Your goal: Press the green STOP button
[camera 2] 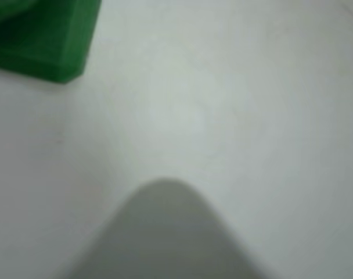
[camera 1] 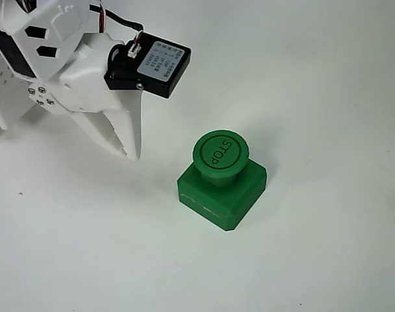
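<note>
Surface: a plain white table [camera 1: 327, 84], matte and evenly lit, with soft shadows under the items on it. Item one: the green STOP button [camera 1: 221, 155], a round mushroom-head cap with a raised ring and the word "STOP" embossed on its face, seated on a short stem above a square green base with chamfered edges; it stands upright slightly right of and below centre in the fixed view, one corner of the base turned toward the lower edge of the picture. Item two: the gripper [camera 1: 131, 146], white plastic, entering from the upper left of the fixed view and pointing downward, its tapered tip just above the table. A black servo block with a pale label is fixed to its upper side, with a cable running up from it. Relation: the tip sits to the left of the button and near it, apart from both cap and base, with bare table between them; its tip is roughly level with the cap in the picture. Gripper state: the fingers appear as one narrow wedge with no visible gap, so they read as closed on nothing. In the blurred wrist view, the button [camera 2: 46, 40] shows as a green corner of the base at the upper left, while a pale rounded finger [camera 2: 165, 238] rises from the lower edge, well clear of the green.
</note>
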`<action>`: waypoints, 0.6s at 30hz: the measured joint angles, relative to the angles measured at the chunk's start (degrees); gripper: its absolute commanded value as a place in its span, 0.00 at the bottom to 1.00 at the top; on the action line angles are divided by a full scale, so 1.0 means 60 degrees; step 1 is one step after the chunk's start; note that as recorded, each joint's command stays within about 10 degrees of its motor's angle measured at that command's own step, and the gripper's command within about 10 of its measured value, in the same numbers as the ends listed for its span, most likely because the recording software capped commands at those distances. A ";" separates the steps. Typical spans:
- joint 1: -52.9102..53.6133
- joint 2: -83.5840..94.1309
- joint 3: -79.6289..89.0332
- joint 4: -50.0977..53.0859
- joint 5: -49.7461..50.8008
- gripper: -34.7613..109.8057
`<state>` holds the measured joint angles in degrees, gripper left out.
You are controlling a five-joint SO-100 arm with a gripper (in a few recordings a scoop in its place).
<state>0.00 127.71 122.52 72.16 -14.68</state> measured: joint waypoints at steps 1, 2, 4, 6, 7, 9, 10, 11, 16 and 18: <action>-0.0015 -0.0103 -0.0059 0.0000 0.0000 0.24; -0.0088 -0.0205 -0.0103 0.0000 0.0000 0.24; -0.0132 -0.0483 -0.0249 0.0000 0.0000 0.24; -0.0132 -0.0850 -0.0542 0.0000 -0.0044 0.24; -0.0146 -0.1084 -0.0747 0.0000 -0.0117 0.24; -0.0264 -0.1582 -0.1289 0.0029 -0.0176 0.24; -0.0293 -0.1758 -0.1509 0.0029 -0.0176 0.24; -0.0322 -0.1978 -0.1772 0.0029 -0.0205 0.24; -0.0483 -0.2695 -0.2725 0.0103 -0.0205 0.24; -0.0513 -0.2754 -0.2842 0.0117 -0.0205 0.24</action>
<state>-3.08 111.18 105.47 72.86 -15.91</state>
